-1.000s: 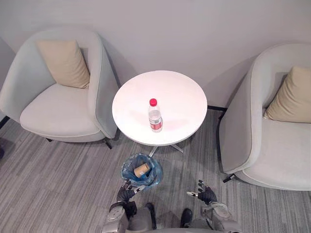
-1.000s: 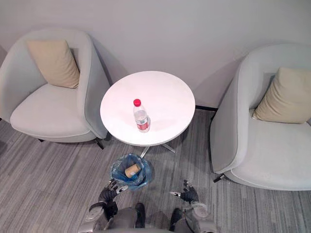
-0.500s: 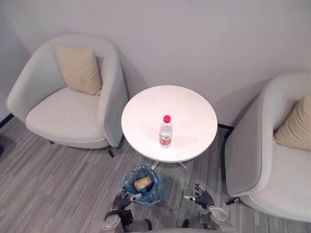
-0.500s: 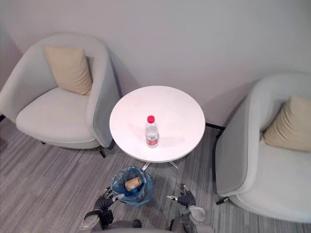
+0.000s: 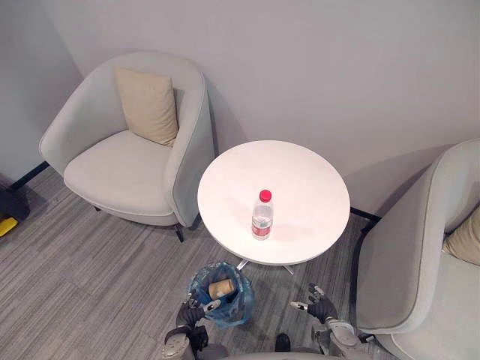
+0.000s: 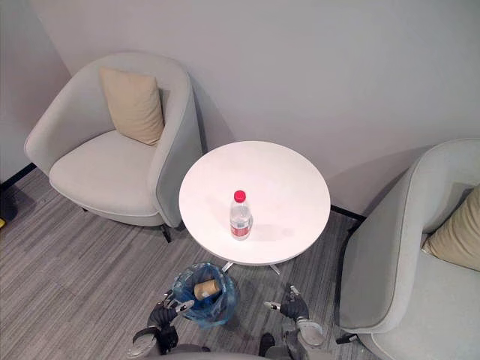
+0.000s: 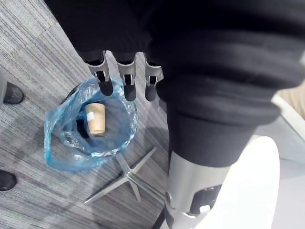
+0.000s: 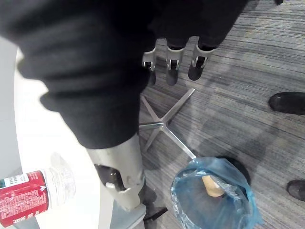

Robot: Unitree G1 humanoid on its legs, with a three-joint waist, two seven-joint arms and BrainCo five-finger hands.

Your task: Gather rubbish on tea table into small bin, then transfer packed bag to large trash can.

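A clear plastic bottle (image 5: 262, 216) with a red cap and red label stands upright near the middle of the round white tea table (image 5: 300, 169). On the carpet in front of the table sits the small bin (image 5: 222, 294), lined with a blue bag and holding a brown paper cup (image 5: 219, 288). My left hand (image 5: 190, 313) hangs low just beside the bin, open and holding nothing. My right hand (image 5: 319, 308) hangs low to the right of the bin, below the table's edge, also open and empty. The right wrist view shows the bottle (image 8: 29, 192) on the table top.
A light grey armchair (image 5: 124, 161) with a beige cushion (image 5: 148, 105) stands left of the table. A second armchair (image 5: 424, 262) with a cushion (image 5: 466, 236) stands to the right. The table's metal star foot (image 7: 127, 176) spreads on the carpet behind the bin.
The whole picture has shifted right and down, so the camera has moved. The bottle, table and bin keep their places. Both hands stay low and empty.
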